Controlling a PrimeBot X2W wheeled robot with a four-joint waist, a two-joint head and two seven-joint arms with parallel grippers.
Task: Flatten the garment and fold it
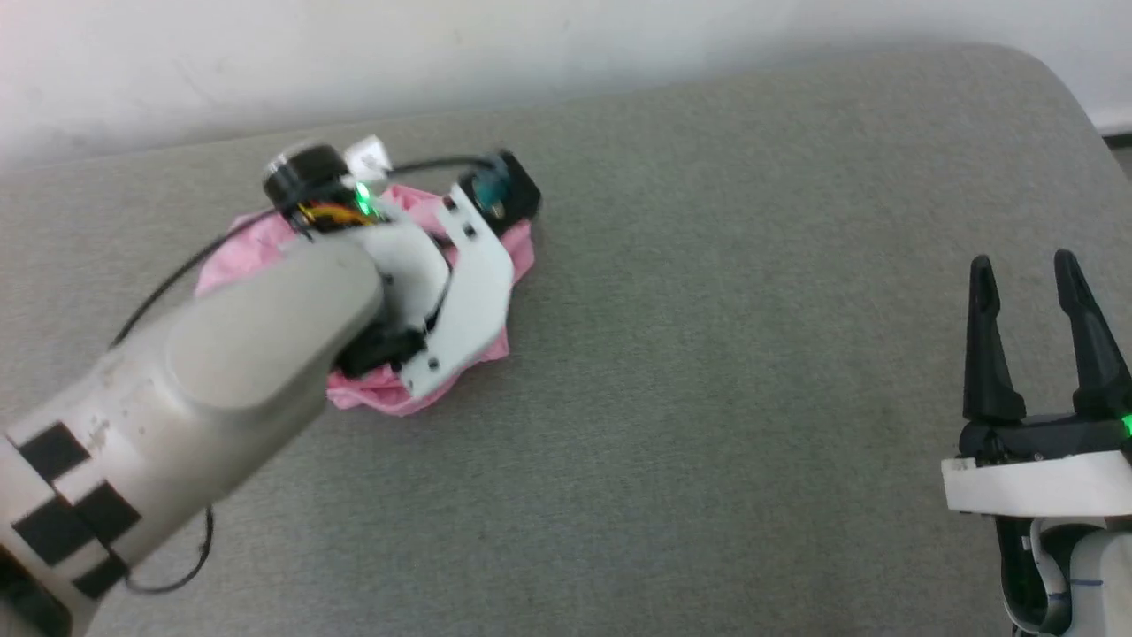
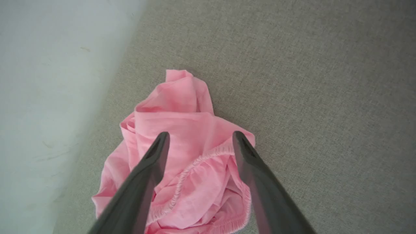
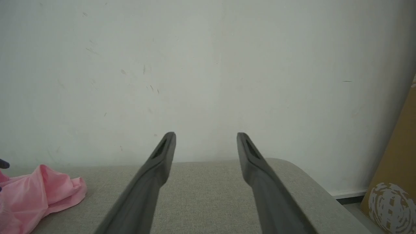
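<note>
The garment [image 2: 182,113] is a pink, thin cloth lying in a crumpled heap on the grey padded surface [image 1: 707,354], close to the back wall. Its gathered elastic waistband [image 2: 195,164] curls across the near side of the heap. My left gripper [image 2: 201,136] is open right over the heap, one finger to each side of the waistband, nothing pinched between them. In the head view my left arm [image 1: 265,354] covers most of the garment [image 1: 371,394]. My right gripper [image 1: 1026,274] stands open and empty far to the right; its wrist view shows the garment [image 3: 39,191] at the lower left.
A white wall [image 3: 208,65] runs right behind the surface's back edge. The surface ends in a rounded corner [image 3: 302,169] at the right, with a brown cardboard box [image 3: 396,169] on the floor beyond it. Bare grey cloth lies between the two grippers.
</note>
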